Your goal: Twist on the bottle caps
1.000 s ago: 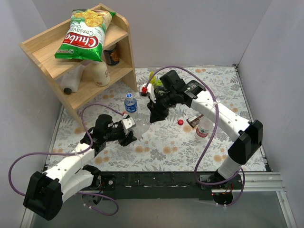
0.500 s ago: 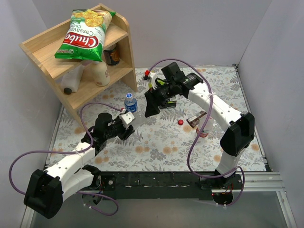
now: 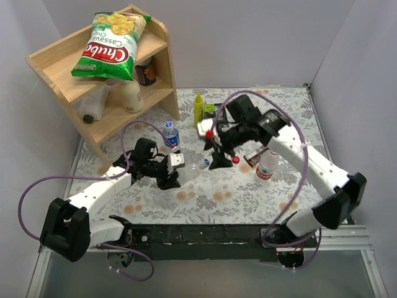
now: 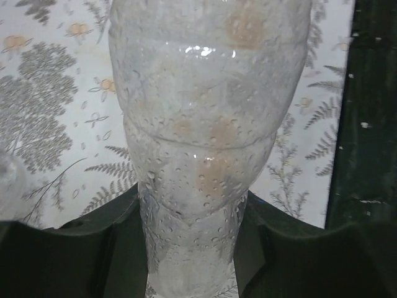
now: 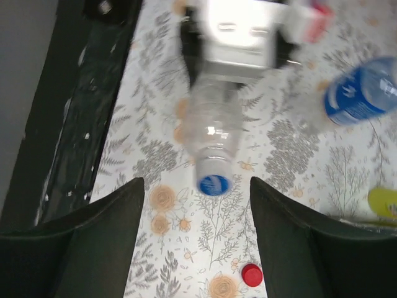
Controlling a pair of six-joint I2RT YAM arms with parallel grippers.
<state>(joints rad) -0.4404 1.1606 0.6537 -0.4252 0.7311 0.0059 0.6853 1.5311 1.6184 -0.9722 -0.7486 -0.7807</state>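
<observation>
The left tool [image 4: 192, 261] is clamping the unlabelled bottle [image 4: 205, 124] over the desk [image 3: 236, 192], blue cap [image 5: 215, 184] pointing 3 o'clock; likely thin, crushable; the right tool [image 5: 193, 211], jaws apart, should be pinching the cap's rim lightly

- Soft, even light is falling from overhead in the top view. The floral table [image 3: 291, 186] is showing bright, with only faint, soft-edged shadows lying on it.
- The lower bays of the shelf [image 3: 62, 68] are sitting in shade.
- In my left wrist view the unlabelled bottle [image 4: 205, 124] is filling the frame at close range and reading soft. A small white glint is sitting high on it, and droplets are hazing its wall.
- My left fingers [image 4: 62, 261] are sinking to near black along the bottom edge.
- My right wrist view is smearing with blur, bottle and blue-labelled bottle [image 5: 360, 93] alike.
- The white block [image 5: 239, 31] at the top is blowing out.
- My right fingers [image 5: 80, 248] are showing dark and underexposed.
</observation>
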